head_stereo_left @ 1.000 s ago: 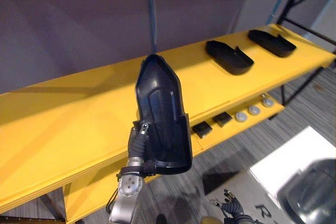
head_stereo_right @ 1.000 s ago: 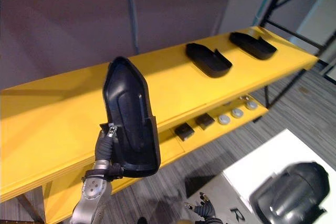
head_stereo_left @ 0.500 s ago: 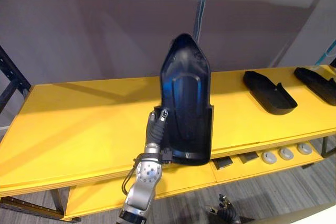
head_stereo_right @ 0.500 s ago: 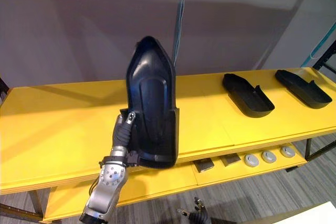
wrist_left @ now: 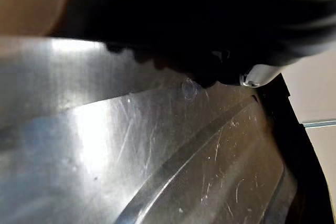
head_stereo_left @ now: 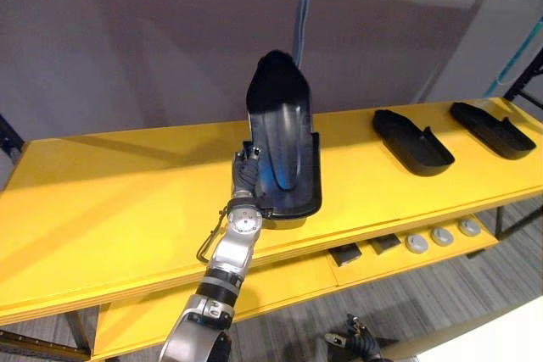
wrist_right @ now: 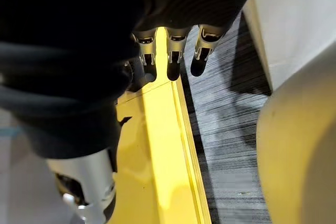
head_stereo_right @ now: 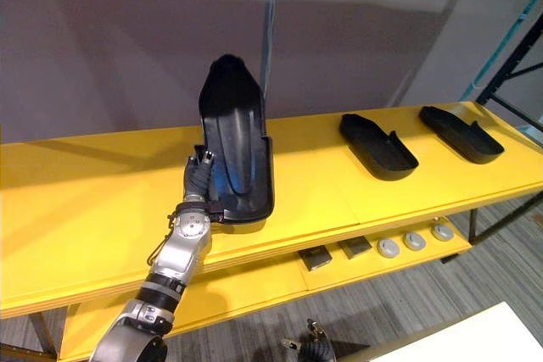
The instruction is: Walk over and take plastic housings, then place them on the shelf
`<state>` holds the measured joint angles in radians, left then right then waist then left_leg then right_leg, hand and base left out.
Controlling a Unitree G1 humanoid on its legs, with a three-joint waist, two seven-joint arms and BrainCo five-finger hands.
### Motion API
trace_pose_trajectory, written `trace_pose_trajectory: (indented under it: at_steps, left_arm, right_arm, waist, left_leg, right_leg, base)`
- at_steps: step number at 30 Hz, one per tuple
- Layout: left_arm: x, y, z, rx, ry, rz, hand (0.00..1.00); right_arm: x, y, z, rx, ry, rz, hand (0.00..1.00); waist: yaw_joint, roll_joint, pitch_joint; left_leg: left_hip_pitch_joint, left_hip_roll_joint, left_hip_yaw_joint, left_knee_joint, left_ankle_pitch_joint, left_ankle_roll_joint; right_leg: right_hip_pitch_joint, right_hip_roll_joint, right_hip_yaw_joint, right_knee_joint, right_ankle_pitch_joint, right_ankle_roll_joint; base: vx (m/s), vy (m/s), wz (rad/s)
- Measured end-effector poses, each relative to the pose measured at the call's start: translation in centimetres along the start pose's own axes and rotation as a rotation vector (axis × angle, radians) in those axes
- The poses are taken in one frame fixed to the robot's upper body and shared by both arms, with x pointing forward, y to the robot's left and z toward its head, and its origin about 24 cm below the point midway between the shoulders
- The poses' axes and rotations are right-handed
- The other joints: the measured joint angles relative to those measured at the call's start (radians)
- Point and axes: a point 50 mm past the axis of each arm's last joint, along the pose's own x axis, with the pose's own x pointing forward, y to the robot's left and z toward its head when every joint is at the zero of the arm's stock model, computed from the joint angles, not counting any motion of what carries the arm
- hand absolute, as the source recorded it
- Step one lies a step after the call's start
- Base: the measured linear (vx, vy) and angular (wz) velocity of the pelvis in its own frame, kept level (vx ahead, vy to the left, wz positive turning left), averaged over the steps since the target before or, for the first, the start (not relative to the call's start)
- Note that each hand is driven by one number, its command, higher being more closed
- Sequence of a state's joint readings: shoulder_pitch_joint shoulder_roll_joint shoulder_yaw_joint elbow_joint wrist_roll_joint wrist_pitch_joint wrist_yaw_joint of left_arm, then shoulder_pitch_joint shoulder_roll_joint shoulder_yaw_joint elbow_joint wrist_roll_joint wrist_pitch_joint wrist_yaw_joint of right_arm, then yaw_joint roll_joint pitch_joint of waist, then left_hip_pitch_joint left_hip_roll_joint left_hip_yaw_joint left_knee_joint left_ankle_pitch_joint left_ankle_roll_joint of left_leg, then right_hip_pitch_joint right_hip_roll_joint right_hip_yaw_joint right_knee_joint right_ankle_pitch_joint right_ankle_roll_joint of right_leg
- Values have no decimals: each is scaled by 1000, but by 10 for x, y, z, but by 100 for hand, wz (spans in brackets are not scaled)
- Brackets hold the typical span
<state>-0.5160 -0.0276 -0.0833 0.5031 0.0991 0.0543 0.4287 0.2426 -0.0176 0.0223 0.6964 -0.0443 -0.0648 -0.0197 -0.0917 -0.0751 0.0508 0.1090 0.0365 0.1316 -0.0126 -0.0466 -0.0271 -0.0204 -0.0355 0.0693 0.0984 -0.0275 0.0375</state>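
The left hand (head_stereo_left: 246,173) grips a tall black plastic housing (head_stereo_left: 284,137) by its side edge. It holds it standing up over the long yellow shelf (head_stereo_left: 110,209). A second black housing (head_stereo_left: 413,142) lies flat on the shelf, well off to the right. A third black housing (head_stereo_left: 492,129) lies past it. The right hand (wrist_right: 174,40) hangs low with loose fingers, holding nothing.

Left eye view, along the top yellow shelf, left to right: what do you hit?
Left hand → black housing in its grip → second housing, lying flat → third housing, near the right end.
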Motion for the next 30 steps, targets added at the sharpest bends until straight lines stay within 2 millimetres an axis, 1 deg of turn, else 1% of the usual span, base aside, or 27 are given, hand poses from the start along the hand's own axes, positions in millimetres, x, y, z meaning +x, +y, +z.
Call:
trace_pose_trajectory:
  at_steps: [2,5,8,12,13,14,16,17,20,25,30]
  left_arm:
    - [4,1,-12,26,69,5,100]
    - [8,1,-22,35,143,6,100]
    - [13,1,-25,27,187,13,100]
    - [23,0,-14,25,176,14,100]
    - [25,0,-10,15,169,13,100]
    - [30,-1,-2,11,153,9,100]
    - [32,-5,3,2,147,-7,100]
    - [32,-7,5,0,144,-12,0]
    - [35,-8,10,-18,140,-15,0]
    - [39,-11,14,-51,158,-17,0]
    - [41,-9,17,-123,167,2,0]
  right_arm:
    - [1,-2,2,-6,-4,0,0]
    - [2,-2,3,-8,-8,1,0]
    - [3,-2,6,-9,-16,3,0]
    - [5,-1,10,-11,-26,7,0]
    - [6,-1,11,-11,-28,9,0]
    - [7,-1,14,-11,-35,12,0]
    - [8,-1,16,-10,-40,13,0]
    - [8,-1,17,-11,-43,14,0]
    - [9,-1,19,-10,-49,13,0]
    - [10,-2,20,-7,-51,9,0]
    - [13,-3,23,-13,-59,7,0]
  waist:
    - [-11,1,2]
    - [-16,2,8]
    - [-22,2,20]
    - [-36,6,32]
    - [-36,6,39]
    - [-40,9,53]
    - [-44,12,59]
    - [-51,14,60]
    - [-61,19,64]
    - [-64,24,67]
    - [-68,35,76]
  left_leg:
    - [0,0,2,-21,16,-1]
    - [-3,-1,6,-38,28,-1]
    - [-2,0,9,-50,35,-2]
    - [-3,2,20,-62,38,-3]
    - [-2,3,29,-63,37,-4]
    - [-2,3,33,-63,37,-4]
    - [-2,3,34,-66,36,-5]
    - [-2,3,34,-68,36,-6]
    - [-2,4,36,-69,32,-12]
    - [-1,4,41,-69,28,-17]
    - [-1,3,42,-68,28,-18]
  right_leg:
    - [-3,2,2,-19,16,0]
    - [-14,4,5,-22,22,0]
    - [-18,6,7,-22,23,0]
    - [-29,10,16,-23,23,0]
    - [-32,12,24,-23,23,0]
    - [-35,13,30,-23,24,0]
    - [-36,13,30,-25,24,0]
    - [-35,14,30,-29,24,0]
    - [-34,15,32,-36,24,0]
    - [-33,14,35,-40,24,0]
    - [-25,13,35,-56,35,4]
  base:
    - [-70,-5,-5]
    - [-51,3,-3]
    - [-8,2,-1]
    - [12,15,-7]
    - [17,23,-19]
    - [18,26,-16]
    - [6,10,-4]
    - [0,0,0]
    - [0,0,0]
    - [-4,16,-3]
    - [0,0,0]
